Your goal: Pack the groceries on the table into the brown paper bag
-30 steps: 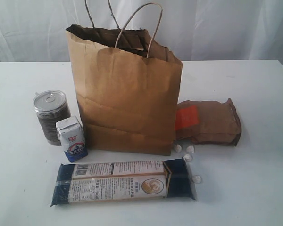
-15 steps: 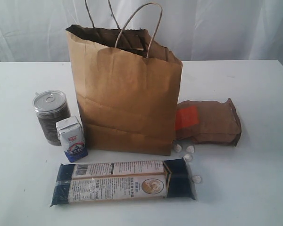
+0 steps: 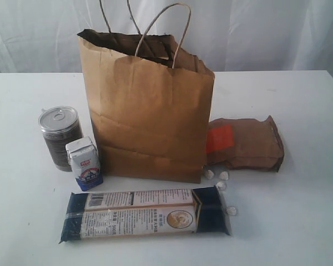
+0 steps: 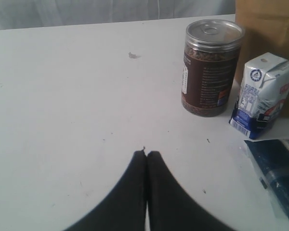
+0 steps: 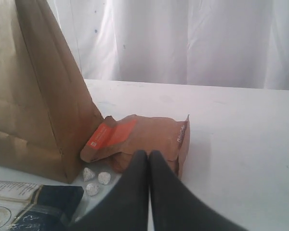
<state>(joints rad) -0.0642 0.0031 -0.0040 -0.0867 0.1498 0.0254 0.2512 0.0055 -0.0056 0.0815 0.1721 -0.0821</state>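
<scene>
The table (image 3: pixel 299 221) is plain white, like the curtain (image 3: pixel 255 33) behind. The brown paper bag (image 3: pixel 150 116) is kraft tan all over. The jar (image 3: pixel 60 138) shows dark brown through clear walls, under a silver lid. The carton (image 3: pixel 85 163) is white above, blue below, with a red mark. The noodle pack (image 3: pixel 147 215) is dark blue with a cream label and black barcode. The pouch (image 3: pixel 250 143) is brown with an orange patch; the candies (image 3: pixel 224 175) are white.

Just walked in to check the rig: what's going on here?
Nothing is being handled yet. The bag stands open on the table; the can, carton, noodle pack, pouch and candies sit outside it. The left gripper is shut, clear of the can; the right gripper is shut, facing the pouch.
</scene>
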